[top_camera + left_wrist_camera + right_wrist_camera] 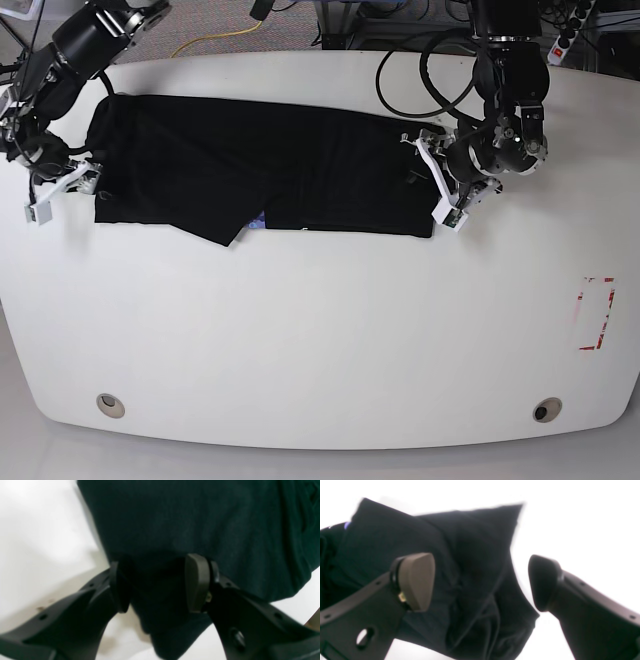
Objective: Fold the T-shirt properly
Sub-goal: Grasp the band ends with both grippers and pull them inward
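Observation:
The black T-shirt [250, 160] lies folded in a long band across the far half of the white table [320, 340]. A bit of its purple-blue print [258, 222] peeks out at the front edge. My left gripper [437, 181] is at the shirt's right end. In the left wrist view it [158, 585] is open, with a fold of the shirt [200, 517] between the pads. My right gripper [62, 190] is at the shirt's left end. In the right wrist view it [482, 582] is open, with a corner of the shirt [470, 542] between the fingers.
A red tape rectangle [598, 313] marks the table at the right. Two round holes [110, 404] [545, 409] sit near the front edge. Cables [420, 80] hang from the arm on the right, over the table's back edge.

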You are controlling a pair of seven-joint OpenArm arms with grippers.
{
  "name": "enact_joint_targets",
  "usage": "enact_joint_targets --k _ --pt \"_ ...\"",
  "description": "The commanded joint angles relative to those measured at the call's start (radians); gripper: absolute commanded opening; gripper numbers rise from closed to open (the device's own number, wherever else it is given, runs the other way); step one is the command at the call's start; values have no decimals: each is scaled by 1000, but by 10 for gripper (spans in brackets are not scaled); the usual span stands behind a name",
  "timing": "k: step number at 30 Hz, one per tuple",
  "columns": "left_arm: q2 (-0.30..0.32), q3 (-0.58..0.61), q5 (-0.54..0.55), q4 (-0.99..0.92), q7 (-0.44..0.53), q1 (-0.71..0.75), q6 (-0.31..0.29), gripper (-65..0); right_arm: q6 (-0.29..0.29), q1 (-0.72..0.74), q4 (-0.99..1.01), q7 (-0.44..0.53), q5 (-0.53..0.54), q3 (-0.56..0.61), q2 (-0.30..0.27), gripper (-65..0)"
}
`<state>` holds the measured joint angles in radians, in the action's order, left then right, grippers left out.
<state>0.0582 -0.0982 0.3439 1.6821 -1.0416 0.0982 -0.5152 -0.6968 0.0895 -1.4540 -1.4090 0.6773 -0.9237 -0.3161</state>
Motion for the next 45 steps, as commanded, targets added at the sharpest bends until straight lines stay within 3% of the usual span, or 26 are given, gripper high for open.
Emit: enact_joint_targets --k 1,7,11,16,22,26,28,30,34,45 --pt "4 -1 14 2 36 -12 -3 -339 -1 17 92 13 51 -31 -42 -120" --pt "19 2 14 6 40 10 -3 -339 -1 13 232 70 57 -41 -93 -120" --pt "22 2 17 8 40 10 -3 -339 -1 10 278 98 57 -39 -97 -120" --pt "22 1 16 8 40 10 -3 -339 -1 -21 299 125 57 5 -90 -120" --pt "22 1 14 8 40 10 -3 -339 -1 -52 276 135 60 50 -31 -170" --pt "22 1 14 8 40 10 0 -339 -1 -66 227 135 58 56 8 -276" --pt "22 2 14 8 40 10 0 -339 -1 -67 218 136 58 56 18 -357" --pt "22 5 14 6 39 10 0 -339 -1 -67 207 136 57 55 19 -487" --pt "18 5 14 3 37 10 0 -339 -1 -69 155 136 57 56 19 -650" --pt "15 50 13 -38 40 4 3 -339 -1 -76 -118 69 60 56 44 -650"
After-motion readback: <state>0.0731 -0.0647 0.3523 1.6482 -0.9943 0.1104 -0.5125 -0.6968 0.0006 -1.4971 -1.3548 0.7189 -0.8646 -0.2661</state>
